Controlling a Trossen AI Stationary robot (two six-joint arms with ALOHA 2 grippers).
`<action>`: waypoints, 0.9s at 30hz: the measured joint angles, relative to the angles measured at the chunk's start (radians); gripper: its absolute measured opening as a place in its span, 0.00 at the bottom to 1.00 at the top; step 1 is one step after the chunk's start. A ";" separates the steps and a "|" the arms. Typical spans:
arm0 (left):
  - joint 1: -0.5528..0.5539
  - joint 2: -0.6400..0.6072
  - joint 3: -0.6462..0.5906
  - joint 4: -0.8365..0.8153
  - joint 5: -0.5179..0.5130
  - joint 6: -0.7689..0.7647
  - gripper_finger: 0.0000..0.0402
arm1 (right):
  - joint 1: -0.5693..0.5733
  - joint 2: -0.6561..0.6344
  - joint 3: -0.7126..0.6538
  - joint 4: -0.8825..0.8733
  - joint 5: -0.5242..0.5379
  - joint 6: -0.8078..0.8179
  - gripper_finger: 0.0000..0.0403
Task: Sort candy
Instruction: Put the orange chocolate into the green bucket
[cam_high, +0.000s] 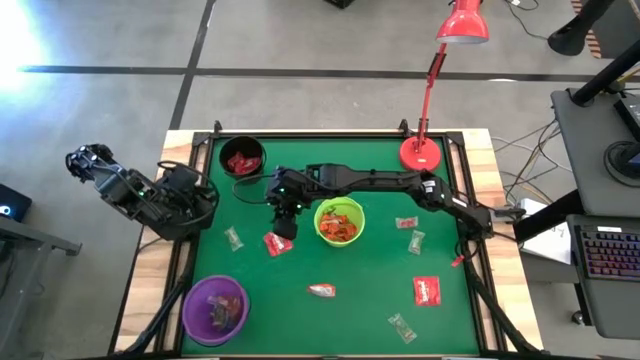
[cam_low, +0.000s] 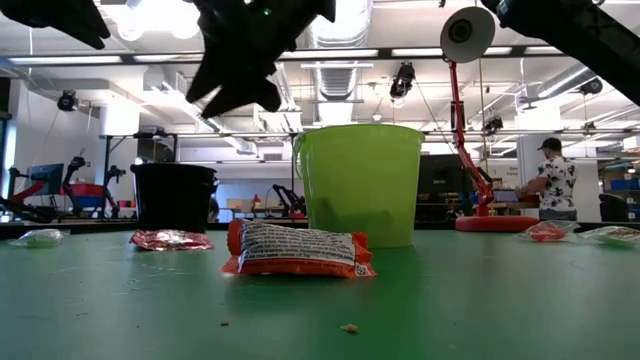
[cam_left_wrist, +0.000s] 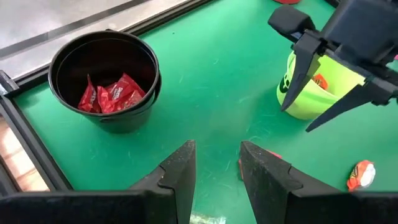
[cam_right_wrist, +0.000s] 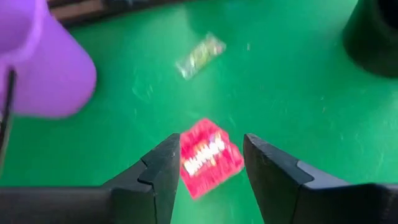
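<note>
Spread fingers of right gripper (cam_right_wrist: 208, 180) poised over flat red packet (cam_right_wrist: 208, 155) beside lime-green bowl (cam_high: 339, 221); left gripper (cam_left_wrist: 217, 177) parted, empty, near black bowl (cam_left_wrist: 104, 78).

red packets (cam_high: 241, 160) lie heaped in the black bowl (cam_high: 222, 146), orange-red wrappers (cam_high: 340, 225) in the lime-green bowl (cam_high: 322, 237). on the green mat (cam_high: 360, 310) lie loose pieces: a flat red packet (cam_high: 276, 243), another (cam_high: 427, 290), and a pale twist wrapper (cam_high: 233, 238).

The purple bowl (cam_right_wrist: 43, 62) is cut off by the edge; the clear-wrapped candy (cam_right_wrist: 200, 55) is blurred.
</note>
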 joint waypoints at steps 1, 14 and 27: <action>0.000 0.000 0.000 0.000 0.000 0.000 0.27 | 0.001 0.003 0.000 -0.015 0.000 -0.002 0.43; 0.000 0.022 0.000 0.013 0.011 -0.002 0.27 | 0.115 -0.016 0.000 -0.040 -0.003 0.083 0.48; 0.000 0.079 0.000 0.035 0.012 -0.002 0.27 | 0.233 0.031 -0.004 -0.106 -0.003 0.084 0.48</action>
